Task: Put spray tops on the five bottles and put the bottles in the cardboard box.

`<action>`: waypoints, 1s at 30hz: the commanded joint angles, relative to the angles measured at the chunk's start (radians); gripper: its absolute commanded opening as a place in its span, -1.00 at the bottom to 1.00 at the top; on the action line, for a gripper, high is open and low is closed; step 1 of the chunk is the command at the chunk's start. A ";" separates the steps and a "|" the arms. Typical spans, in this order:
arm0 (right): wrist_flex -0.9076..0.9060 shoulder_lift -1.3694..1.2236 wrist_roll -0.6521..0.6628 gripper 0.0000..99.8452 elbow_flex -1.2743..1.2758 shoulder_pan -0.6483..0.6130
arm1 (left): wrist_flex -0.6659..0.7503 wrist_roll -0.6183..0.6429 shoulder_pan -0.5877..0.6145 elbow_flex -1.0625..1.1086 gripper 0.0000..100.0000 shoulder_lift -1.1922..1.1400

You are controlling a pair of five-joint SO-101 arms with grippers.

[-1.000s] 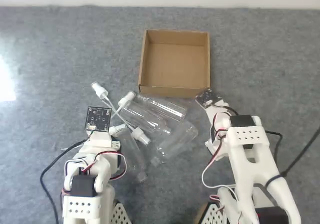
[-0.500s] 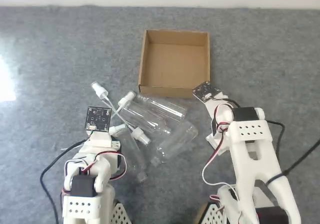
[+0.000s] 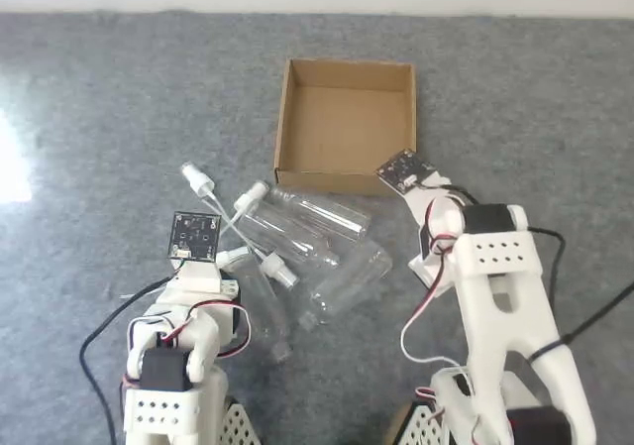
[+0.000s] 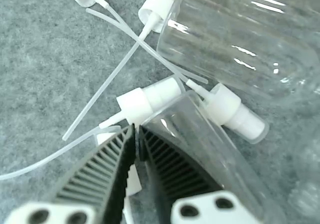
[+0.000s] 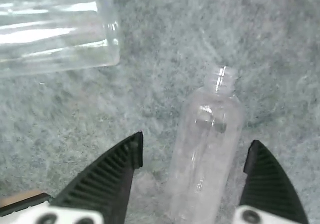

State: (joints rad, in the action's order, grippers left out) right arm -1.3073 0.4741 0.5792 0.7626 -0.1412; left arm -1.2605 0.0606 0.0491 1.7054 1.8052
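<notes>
Your left gripper [image 4: 136,130] has its jaws pressed together, the tips just beside a white spray top [image 4: 150,100] that lies against a clear bottle [image 4: 200,139]. Your right gripper [image 5: 196,141] is spread wide above the grey tabletop [image 5: 165,44], and an open-necked bottle [image 5: 210,119] lies flat between its jaws. From the high view, the bottle pile [image 3: 307,235] lies on its side, with the cardboard box [image 3: 342,179] at its twelve o'clock.

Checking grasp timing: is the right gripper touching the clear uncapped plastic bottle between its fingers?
Apart. The right wrist view shows carpet on both sides between the open right gripper and the clear uncapped plastic bottle.
</notes>
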 commanded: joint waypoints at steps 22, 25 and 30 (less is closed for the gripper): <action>-0.067 -0.516 0.081 -0.48 -0.338 0.094 | -0.005 -0.002 -0.002 -0.021 -0.97 0.018; -0.064 -0.521 0.081 -0.53 -0.338 0.090 | -0.005 -0.002 -0.002 -0.021 -0.97 0.018; -0.012 -0.524 0.081 -0.53 -0.333 0.107 | -0.005 -0.002 -0.002 -0.021 -0.97 0.018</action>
State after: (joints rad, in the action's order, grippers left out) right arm -1.3472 -0.0614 0.6483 0.4833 -0.0583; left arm -1.2605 0.0606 0.0491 1.7054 1.8052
